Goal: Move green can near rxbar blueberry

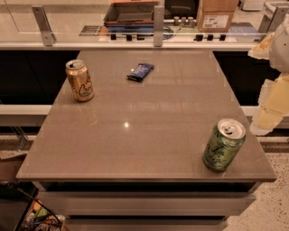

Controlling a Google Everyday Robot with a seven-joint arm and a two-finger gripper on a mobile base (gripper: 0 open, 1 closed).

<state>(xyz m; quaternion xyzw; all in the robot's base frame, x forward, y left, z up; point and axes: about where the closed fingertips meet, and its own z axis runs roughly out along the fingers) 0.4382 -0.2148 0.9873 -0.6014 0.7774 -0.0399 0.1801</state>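
Note:
The green can (224, 145) stands upright near the front right corner of the brown table (149, 113). The rxbar blueberry (140, 71), a small flat dark blue wrapper, lies at the far middle of the table, well apart from the can. My gripper (272, 106) shows pale yellow-white at the right edge of the view. It hangs off the table's right side, above and to the right of the green can, and holds nothing that I can see.
A gold-orange can (80, 80) stands upright at the far left of the table. Behind the table runs a counter with a glass screen and metal posts (158, 25), a dark tray (131, 12) and a cardboard box (216, 14).

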